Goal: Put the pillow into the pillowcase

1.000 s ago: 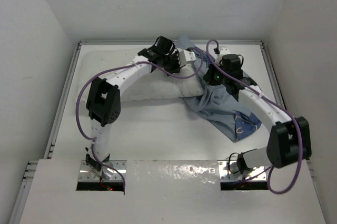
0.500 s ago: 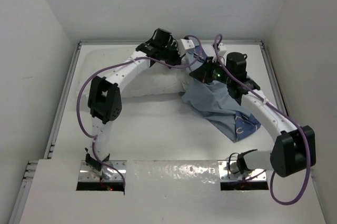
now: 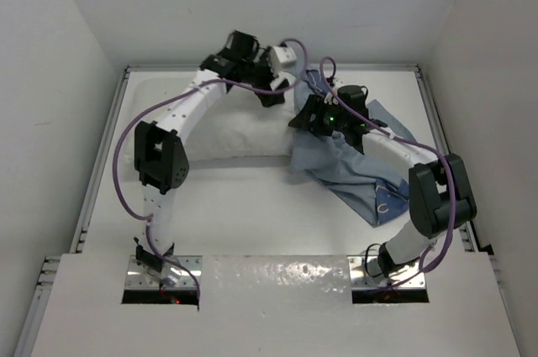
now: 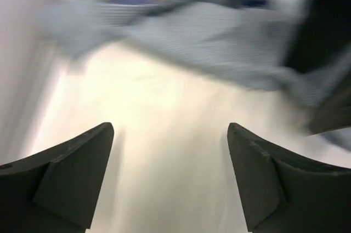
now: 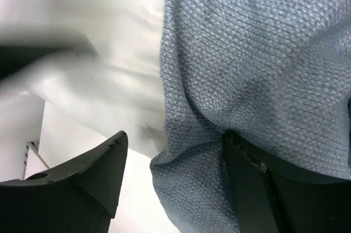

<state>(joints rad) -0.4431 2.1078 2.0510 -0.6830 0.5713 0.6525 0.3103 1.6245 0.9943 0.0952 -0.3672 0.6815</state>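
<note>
Left hand (image 4: 170, 129), right hand (image 5: 175, 134) just opened wide, nothing gripped; pillowcase (image 3: 353, 168) draped over end of pillow (image 3: 244, 134).

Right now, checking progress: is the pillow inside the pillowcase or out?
Largely out: the pillow lies bare beside the crumpled pillowcase; any overlap is hidden.

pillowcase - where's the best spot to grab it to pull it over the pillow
Probably the rumpled left edge of the soft blue fabric pillowcase, beside the plump white pillow, coming from above: there the cloth stands up in folds, elsewhere it lies flatter.
</note>
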